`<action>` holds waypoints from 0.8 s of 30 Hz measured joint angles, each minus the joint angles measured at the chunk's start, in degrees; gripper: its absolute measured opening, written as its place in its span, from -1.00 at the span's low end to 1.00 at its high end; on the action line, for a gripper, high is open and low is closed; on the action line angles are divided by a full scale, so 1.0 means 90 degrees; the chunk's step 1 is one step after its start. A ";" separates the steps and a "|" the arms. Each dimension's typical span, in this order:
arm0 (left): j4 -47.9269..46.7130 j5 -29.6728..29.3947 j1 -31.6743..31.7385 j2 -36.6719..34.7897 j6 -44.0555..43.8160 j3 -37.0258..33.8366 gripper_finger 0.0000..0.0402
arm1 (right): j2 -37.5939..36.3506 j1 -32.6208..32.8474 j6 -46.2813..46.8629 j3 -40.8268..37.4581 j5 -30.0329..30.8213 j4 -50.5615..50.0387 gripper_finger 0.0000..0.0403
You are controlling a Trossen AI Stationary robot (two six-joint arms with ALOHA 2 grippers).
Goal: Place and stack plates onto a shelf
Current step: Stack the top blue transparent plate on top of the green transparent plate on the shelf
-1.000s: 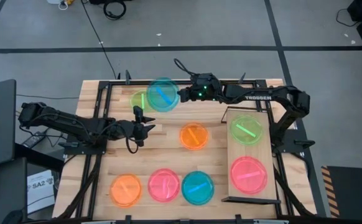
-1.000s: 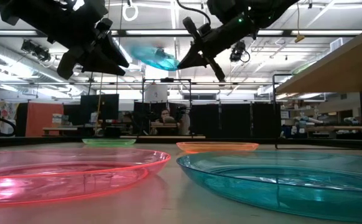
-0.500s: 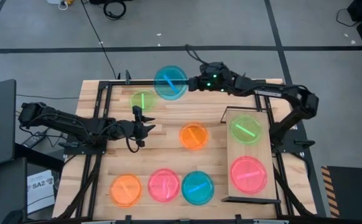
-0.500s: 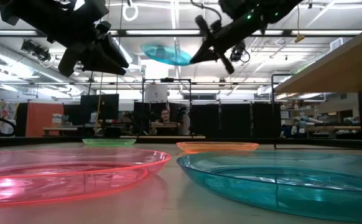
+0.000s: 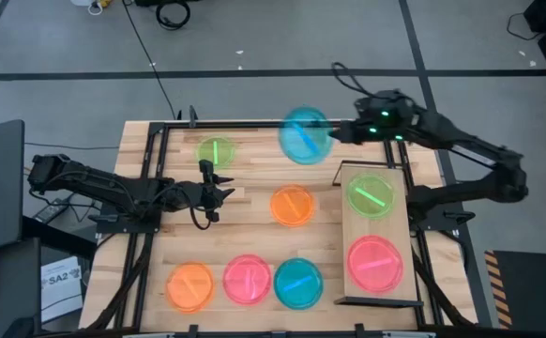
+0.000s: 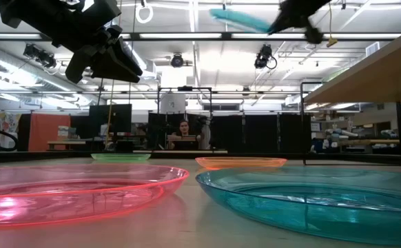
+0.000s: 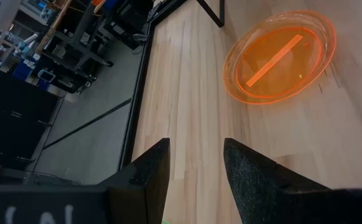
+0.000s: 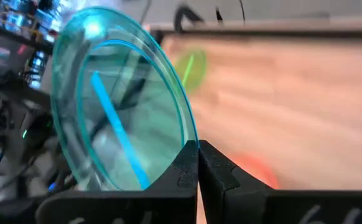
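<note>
My right gripper [image 5: 334,134] is shut on a teal-blue plate [image 5: 306,138] and holds it high over the table's far edge, just left of the shelf's far end. The shelf [image 5: 400,230], a light-wood board at the right, carries a green plate [image 5: 371,196] and a pink plate [image 5: 375,263]. A green plate [image 5: 215,151], an orange plate [image 5: 292,206] and a near row of orange [image 5: 189,286], pink [image 5: 247,279] and teal [image 5: 297,282] plates lie flat on the table. My left gripper [image 5: 224,192] hovers open at left centre, and its wrist view shows the orange plate [image 7: 280,56] ahead. My right gripper pinches the teal-blue plate's rim [image 8: 187,140] between its two fingers, at the edge nearest the arm. The fingers come from the table's right, slanting a little downward. The plate [image 6: 238,19] is lifted clear of everything and tilted, sticking out beyond the fingertips toward the table's left.
A black metal frame [image 5: 160,131] runs round the slatted table top. The strip of table between the middle orange plate and the shelf's left edge [image 5: 342,235] is bare wood. People sit at desks in the room beyond the far edge [image 6: 183,131].
My right gripper has swung up and toward the table's right edge, carrying the teal-blue plate from above the far green plate to a spot beside the shelf's far end. The plate has stayed tilted in the shut fingers.
</note>
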 joint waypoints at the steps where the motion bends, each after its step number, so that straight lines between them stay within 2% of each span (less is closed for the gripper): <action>1: -0.0001 0.0000 0.0000 0.0000 0.0000 0.0000 -0.21 | -0.0194 0.0000 0.0111 0.0000 -0.0119 -0.0306 -0.97; 5: -0.0001 0.0000 0.0000 0.0000 0.0000 0.0000 -0.21 | -0.0888 0.0043 0.0538 0.0000 -0.0575 -0.1581 -0.97; 11: 0.0001 0.0000 0.0000 0.0000 0.0000 0.0000 -0.21 | -0.1512 0.0380 0.0976 -0.0002 -0.0773 -0.3262 -0.97; 18: 0.0001 -0.0002 0.0000 0.0000 -0.0002 0.0000 -0.21 | -0.1704 0.0709 0.1093 -0.0005 -0.0729 -0.4671 -0.97; 24: -0.0001 -0.0002 0.0000 0.0000 -0.0002 0.0000 -0.21 | -0.1700 0.0827 0.1092 -0.0007 -0.0356 -0.5251 -0.97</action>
